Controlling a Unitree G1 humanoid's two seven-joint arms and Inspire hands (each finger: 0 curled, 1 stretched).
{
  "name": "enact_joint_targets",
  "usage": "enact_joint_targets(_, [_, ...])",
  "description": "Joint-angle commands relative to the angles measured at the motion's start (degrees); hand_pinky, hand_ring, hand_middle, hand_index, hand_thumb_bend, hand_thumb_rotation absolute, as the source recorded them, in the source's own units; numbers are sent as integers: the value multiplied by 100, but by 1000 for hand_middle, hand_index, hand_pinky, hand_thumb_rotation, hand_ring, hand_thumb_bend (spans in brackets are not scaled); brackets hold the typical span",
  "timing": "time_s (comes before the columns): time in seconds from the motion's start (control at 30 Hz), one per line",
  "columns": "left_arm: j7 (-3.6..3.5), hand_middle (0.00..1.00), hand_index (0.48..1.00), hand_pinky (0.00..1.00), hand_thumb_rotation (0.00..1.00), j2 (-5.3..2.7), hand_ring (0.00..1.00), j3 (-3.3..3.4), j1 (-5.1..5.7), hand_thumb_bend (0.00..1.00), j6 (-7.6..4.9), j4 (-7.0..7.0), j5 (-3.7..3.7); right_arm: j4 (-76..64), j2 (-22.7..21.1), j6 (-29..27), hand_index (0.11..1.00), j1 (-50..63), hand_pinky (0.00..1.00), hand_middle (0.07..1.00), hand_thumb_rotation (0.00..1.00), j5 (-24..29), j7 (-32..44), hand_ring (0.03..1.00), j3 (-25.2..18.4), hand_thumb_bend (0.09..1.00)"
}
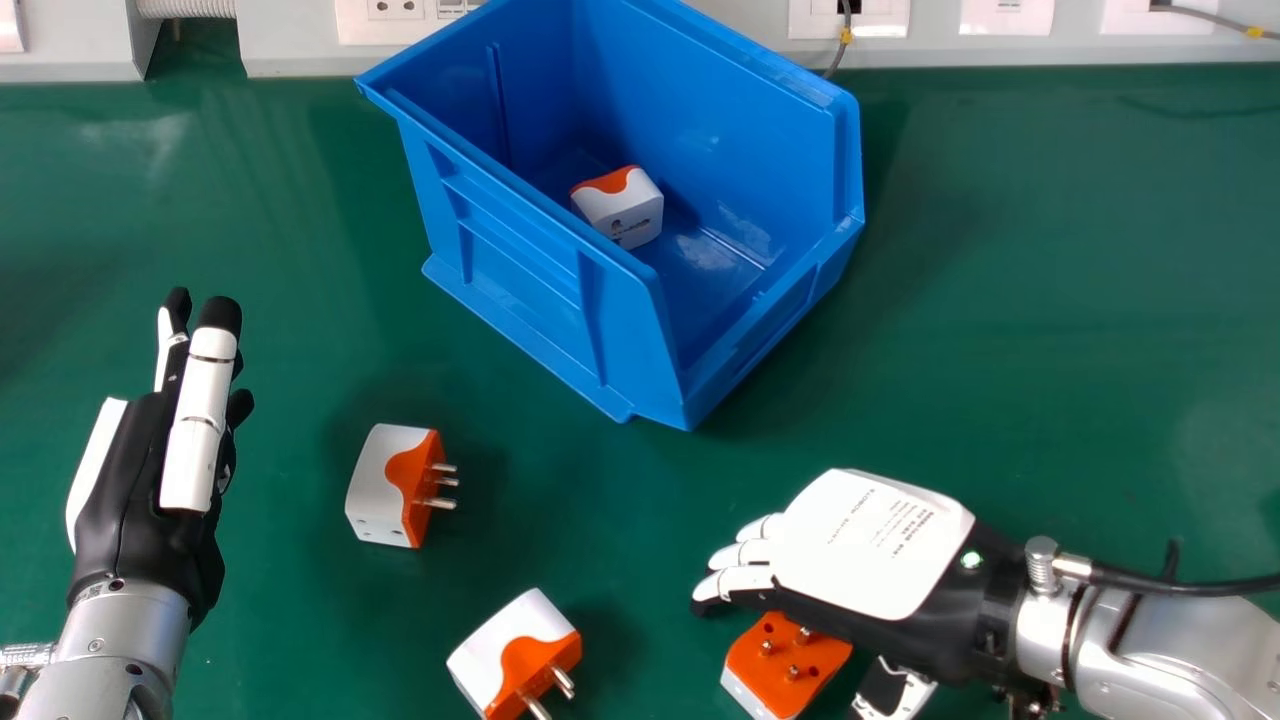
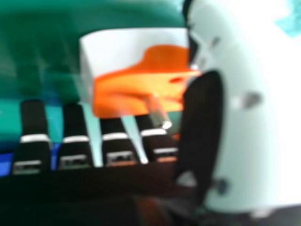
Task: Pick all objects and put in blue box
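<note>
- Here's the green desk (image 1: 1050,300), filling most of the head view, with a pale wall strip (image 1: 690,60) and white socket plates (image 1: 397,18) along the top edge.
- Up at top centre sits the blue box (image 1: 510,270), set at an angle, one white-and-orange plug adapter (image 1: 625,208) lying inside it!
- Over at lower right, the right hand (image 1: 860,550) is palm-down above the desk, and the nearest adapter (image 1: 780,660) peeks out from under its edge, pins up.
- In close, the right hand view has that adapter between the thumb (image 2: 254,141) and the fingers (image 2: 75,136), which are extended, not wrapped round it; contact I cannot tell.
- Left of centre lies another adapter (image 1: 380,485), pins toward the right; a third on the desk (image 1: 500,650) sits at bottom centre.
- And the left hand (image 1: 150,480), lower left, has its fingers straight, away from all the adapters.
</note>
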Motion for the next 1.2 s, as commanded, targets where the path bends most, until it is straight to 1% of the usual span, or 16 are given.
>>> enact_joint_targets(0.0, [-3,1000,1000,979,1000,45,1000,60,-66,522,-22,-135,-65,185,54,-43,805,4,710,843,195,45,-8,836,118,517])
enact_joint_targets(0.03, [-3,1000,1000,979,1000,46,1000,62,-63,522,-15,-143,-65,252,56,-32,805,-7,710,843,195,18,-41,836,140,517])
enact_joint_targets(0.07, [-4,1000,1000,979,1000,49,1000,67,-64,523,-12,-144,-67,310,54,-24,806,-18,708,842,194,-7,-74,835,162,499])
enact_joint_targets(0.13, [-2,1000,1000,979,1000,46,1000,70,-40,524,3,-191,-69,423,61,4,810,-45,709,844,195,-85,-153,836,215,463])
enact_joint_targets(0.23, [-4,1000,1000,979,1000,52,1000,79,-24,526,11,-213,-66,526,81,77,814,-86,710,847,198,-168,-231,836,280,429])
enact_joint_targets(0.33, [-11,1000,1000,979,1000,66,1000,94,-27,528,-5,-185,-60,620,77,108,818,-102,709,850,201,-198,-316,834,325,407])
enact_joint_targets(0.5, [-8,1000,1000,978,1000,61,1000,92,-15,529,-11,-200,-49,838,67,111,817,-170,706,850,203,-120,-393,831,403,391])
enact_joint_targets(0.57, [-17,1000,1000,978,1000,74,1000,101,-21,530,-21,-178,-50,913,53,99,817,-184,706,849,199,-108,-431,832,425,385])
enact_joint_targets(0.63, [-30,1000,1000,977,1000,83,1000,109,-24,533,-33,-162,-55,954,32,78,816,-208,708,851,187,-161,-497,837,450,361])
enact_joint_targets(0.8, [-28,1000,1000,976,1000,72,1000,102,-18,535,-9,-208,-44,1077,39,78,814,-283,705,847,206,-217,-604,830,497,347])
enact_joint_targets(0.9, [-39,1000,1000,975,1000,78,1000,108,-23,535,-6,-200,-49,1130,35,83,812,-309,701,843,227,-242,-678,822,521,341])
enact_joint_targets(1.0, [-32,1000,1000,975,1000,66,1000,105,-21,535,20,-243,-51,1271,75,49,802,-357,688,832,237,-269,-856,813,556,338])
enact_joint_targets(1.07, [-32,1000,1000,975,1000,73,1000,111,-40,535,32,-237,-53,1349,105,35,802,-395,688,832,237,-232,-914,813,580,338])
enact_joint_targets(1.1, [-32,1000,1000,975,1000,75,1000,113,-44,534,35,-238,-53,1374,116,40,782,-406,666,807,234,-223,-952,790,589,338])
enact_joint_targets(1.13, [-32,1000,1000,975,1000,75,1000,113,-45,534,38,-243,-51,1399,125,41,782,-415,666,807,234,-220,-992,790,597,338])
enact_joint_targets(1.17, [-31,1000,1000,975,1000,75,1000,111,-43,533,45,-256,-50,1439,129,18,725,-433,629,769,215,-230,-1060,752,607,369])
